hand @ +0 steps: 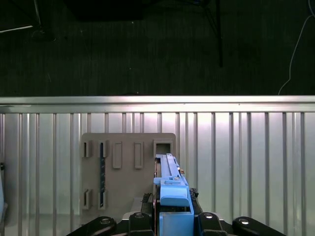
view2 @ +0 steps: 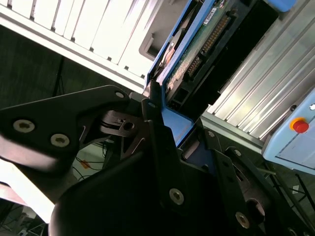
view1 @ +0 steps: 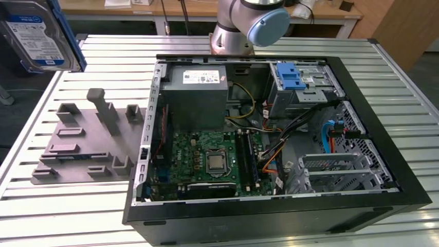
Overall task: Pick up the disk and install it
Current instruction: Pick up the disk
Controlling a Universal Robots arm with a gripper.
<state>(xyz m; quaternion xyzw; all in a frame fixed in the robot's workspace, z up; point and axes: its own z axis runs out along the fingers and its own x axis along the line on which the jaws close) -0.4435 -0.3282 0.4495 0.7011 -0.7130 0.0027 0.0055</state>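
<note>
Firmly pinched in the end effector point(hand: 173, 216), the disk point(view1: 36, 37) shows grey metal, white-and-blue label, blue frame.

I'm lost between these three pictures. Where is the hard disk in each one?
Exterior view: the disk hangs at the exterior view's upper left, label showing.
Second wrist view: edge-on, circuit board showing, clamped by the gripper.
First wrist view: edge-on, blue frame nearest the camera.
Shared landmark: the slatted table.
</note>
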